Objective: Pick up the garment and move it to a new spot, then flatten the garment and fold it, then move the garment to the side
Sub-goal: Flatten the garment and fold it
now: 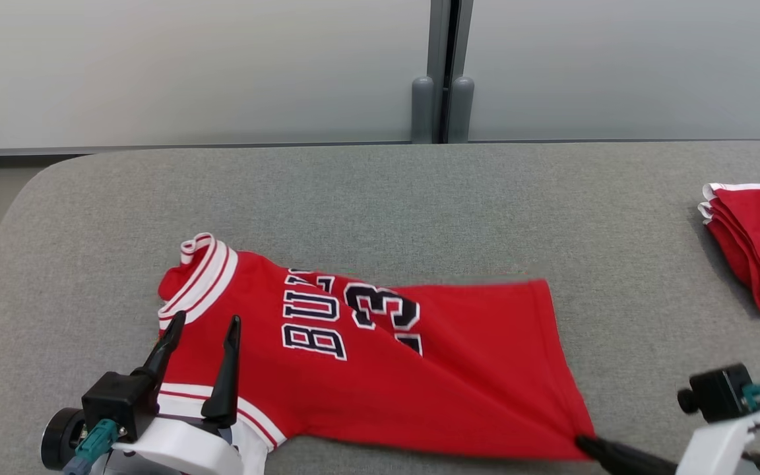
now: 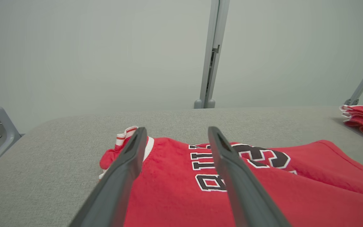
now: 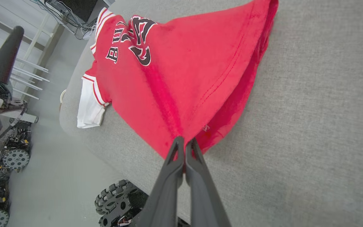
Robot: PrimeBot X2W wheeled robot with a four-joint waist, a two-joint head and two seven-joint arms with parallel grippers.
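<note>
The red garment lies lower centre on the grey table. The right gripper, lower right, has its jaws clamped on the hem corner, apparently to pull it flat; the left gripper, lower left, has its jaws apart over the shoulder.

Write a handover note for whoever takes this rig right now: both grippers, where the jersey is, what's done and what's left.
Left gripper: open, over the collar end of the red jersey, holding nothing.
Right gripper: shut on the jersey's near hem corner.
Jersey: spread front-up on the grey table, creased toward the pinched corner. A folded red pile sits at the table's right.
Done: jersey laid out on the table.
Left: flatten it, fold it, move it aside.
</note>
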